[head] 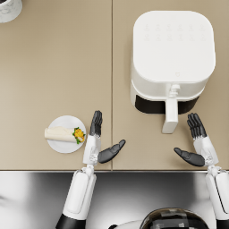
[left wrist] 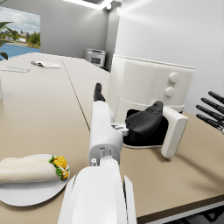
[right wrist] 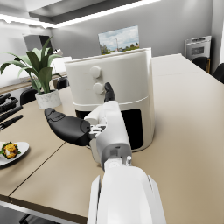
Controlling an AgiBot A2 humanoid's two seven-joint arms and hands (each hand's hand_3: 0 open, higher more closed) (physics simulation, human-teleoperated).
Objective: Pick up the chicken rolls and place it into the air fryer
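1. Roll (head: pixel 62 133): one wrap with yellow and green filling at its open end, lying on a small white plate (head: pixel 66 146) close to the table's near edge, toward the left. Not yet lifted; nothing touches it.
2. Left hand (head: pixel 99 142): hovers just beside the plate on the fryer side, fingers (head: pixel 96 123) straight and close together, thumb out, holding nothing. Judged a ready pose, since the roll lies a short sideways reach away.
3. Right hand (head: pixel 197 145): near the table's near edge at the right, released, fingers apart, empty. It stands just beside the fryer handle, likely placed to steady or shift the drawer.
4. Air fryer (head: pixel 172 53): white body at mid-table toward the right. Its drawer (head: pixel 166 106) is shut, with a dark panel along the front. The handle (head: pixel 171 116) points at the near edge.
5. Table (head: pixel 53 67): tan top, with a seam running from the far edge to the near. Open surface lies between plate and fryer, giving a free path for the carry.
6. Edge note: plate and both hands sit close to the near edge, so a sideways nudge risks the plate more than the fryer.
7. Far left corner: a white pot (head: pixel 9 9), well apart.
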